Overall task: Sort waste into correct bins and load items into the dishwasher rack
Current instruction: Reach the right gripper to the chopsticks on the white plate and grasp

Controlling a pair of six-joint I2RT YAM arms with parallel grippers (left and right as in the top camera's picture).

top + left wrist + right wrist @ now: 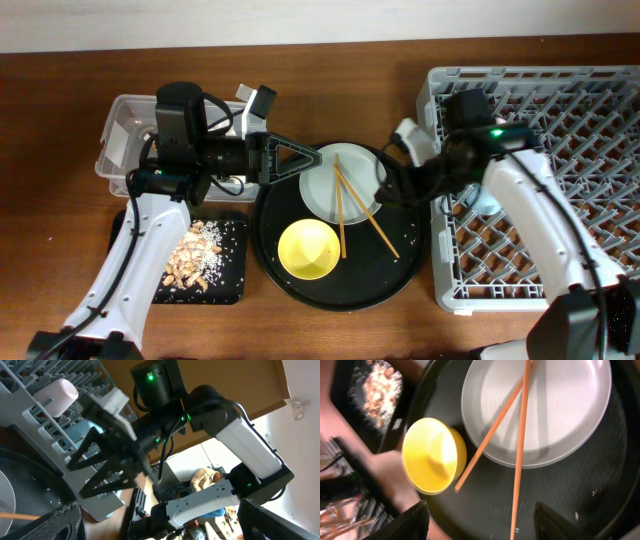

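1. Right gripper [383, 190], jaws apart and empty, is hovering over the round tray's [285, 282] right side, apparently going for the chopsticks [520, 445] lying crossed on the plate [560, 405].
2. The next move is calling for a low, narrow pinch on the thin sticks, then a carry to the rack [590, 130].
3. Left gripper [300, 158], spread wide and empty, is crowding the plate's other side; the bowl [307, 248] is waiting nearby.
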